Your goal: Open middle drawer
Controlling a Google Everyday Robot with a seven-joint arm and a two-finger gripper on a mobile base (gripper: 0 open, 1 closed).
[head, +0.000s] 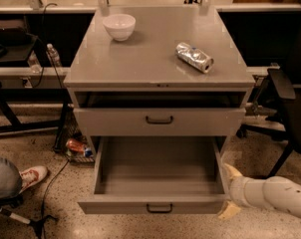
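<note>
The middle drawer point(200, 122) is the low grey front with a small dark centre handle point(159, 119), under a dark gap below the cabinet top. It looks shut or nearly shut. Below it the taller bottom drawer point(115, 205) is pulled far out and is empty inside. My gripper point(229, 190) is low at the right, just beside the right front corner of the bottom drawer. Its two cream fingers are spread, one fingertip point(232, 171) up and one down, holding nothing. It is well below and to the right of the middle drawer's handle.
On the cabinet top point(155, 49) stand a white bowl point(119, 26) and a crushed silver can point(194, 57). A dark chair point(290, 108) stands at the right. A person's shoe point(33, 175) and a cable lie on the floor at the left. A red can point(75, 145) lies beside the cabinet.
</note>
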